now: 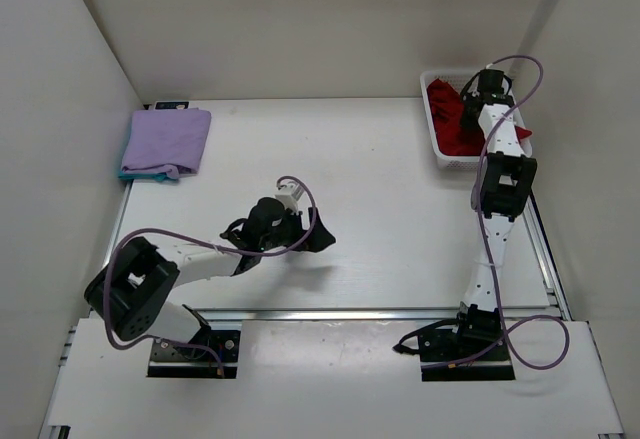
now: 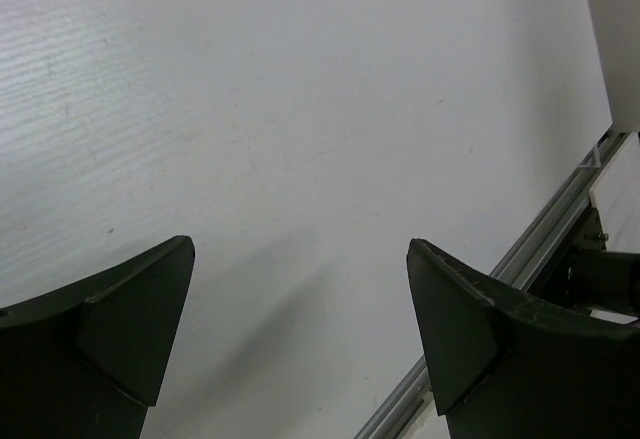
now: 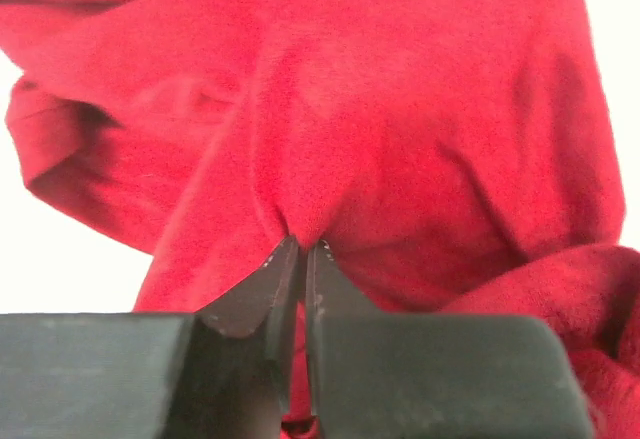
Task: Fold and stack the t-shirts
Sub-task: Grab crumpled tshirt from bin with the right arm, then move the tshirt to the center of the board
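Observation:
A crumpled red t-shirt point(image 1: 450, 119) lies in the white mesh basket point(image 1: 434, 139) at the back right. My right gripper point(image 3: 303, 244) is down in the basket, shut on a pinched fold of the red t-shirt point(image 3: 400, 109). At the back left a folded lavender t-shirt point(image 1: 167, 139) rests on a teal-blue one point(image 1: 158, 174), of which only an edge shows. My left gripper point(image 1: 312, 237) hovers low over the bare middle of the table, open with nothing between its fingers point(image 2: 140, 329).
White walls close in the table on the left, back and right. A metal rail point(image 2: 500, 289) runs along the table's near edge, beside the left gripper. Both arm bases sit at the near edge.

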### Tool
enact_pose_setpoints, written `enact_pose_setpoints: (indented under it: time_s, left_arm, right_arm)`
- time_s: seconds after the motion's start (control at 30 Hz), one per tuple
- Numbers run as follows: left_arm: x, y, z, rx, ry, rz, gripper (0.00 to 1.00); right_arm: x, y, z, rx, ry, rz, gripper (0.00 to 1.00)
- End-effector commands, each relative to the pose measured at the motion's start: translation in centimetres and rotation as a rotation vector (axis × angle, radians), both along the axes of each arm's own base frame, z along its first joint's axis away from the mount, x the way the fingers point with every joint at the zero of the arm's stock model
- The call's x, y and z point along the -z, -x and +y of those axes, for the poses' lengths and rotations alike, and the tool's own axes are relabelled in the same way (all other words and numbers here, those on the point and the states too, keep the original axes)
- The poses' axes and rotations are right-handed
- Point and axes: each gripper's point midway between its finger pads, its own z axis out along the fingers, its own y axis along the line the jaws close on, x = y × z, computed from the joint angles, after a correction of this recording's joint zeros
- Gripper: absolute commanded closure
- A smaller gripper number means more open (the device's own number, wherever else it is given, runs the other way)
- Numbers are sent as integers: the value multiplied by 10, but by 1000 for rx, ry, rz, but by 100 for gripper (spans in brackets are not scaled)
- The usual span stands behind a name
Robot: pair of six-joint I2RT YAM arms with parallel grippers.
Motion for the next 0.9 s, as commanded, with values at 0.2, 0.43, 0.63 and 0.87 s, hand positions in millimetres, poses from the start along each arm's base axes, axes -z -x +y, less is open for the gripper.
enact_pose_setpoints:
  time_s: [0.2, 0.43, 0.63, 0.87]
  left_arm:
    - [-19, -9, 14, -32, 49, -27, 2]
    - [-53, -13, 14, -35, 118, -70, 2]
    - [-86, -24, 44, -102, 221, -78, 2]
    - [-121, -35, 107, -279, 298, -152, 1]
  right_arm:
    - [-137, -14, 20, -67, -136, -273, 100]
    - [-330, 57, 72, -190, -128, -560, 100]
    - [-468, 159, 180, -430, -93, -861, 100]
    - [-573, 298, 279, -673, -183, -1209, 100]
